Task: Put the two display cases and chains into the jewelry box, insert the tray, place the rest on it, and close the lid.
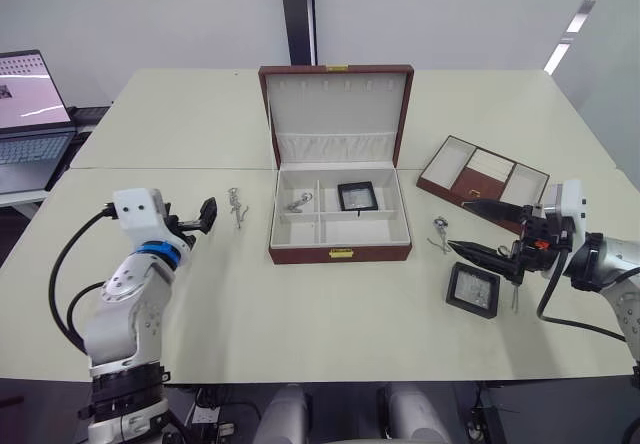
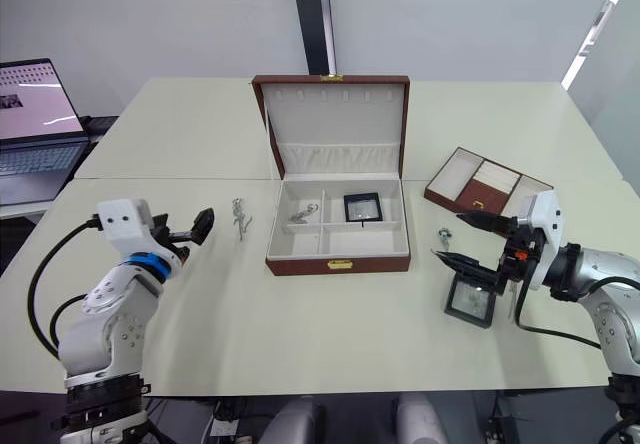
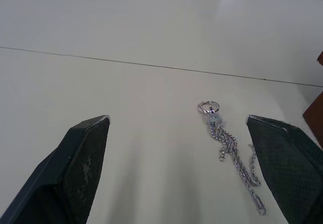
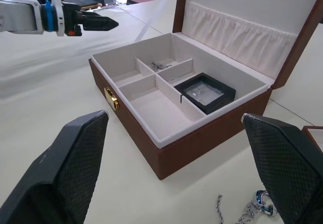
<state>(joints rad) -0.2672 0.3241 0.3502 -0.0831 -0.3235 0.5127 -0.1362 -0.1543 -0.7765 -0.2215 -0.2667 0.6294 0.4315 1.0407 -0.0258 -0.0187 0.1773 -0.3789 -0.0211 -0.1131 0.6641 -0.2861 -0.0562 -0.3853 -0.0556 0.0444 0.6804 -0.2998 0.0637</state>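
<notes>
- At the table's middle we see the brown leather jewelry box, lid up, with one black square display case and a silver chain inside.
- Right of it lie a second black display case, another chain and the brown tray.
- Our right gripper hangs released above that case.
- Our left gripper, fingers spread, nears a third chain left of the box.

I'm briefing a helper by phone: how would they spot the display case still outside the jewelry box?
Start at the open brown jewelry box mid-table, then look toward the robot's right. The display case lies flat on the table beneath the right gripper. Unlike the brown tray behind it, it is small, square and black-framed.
</notes>
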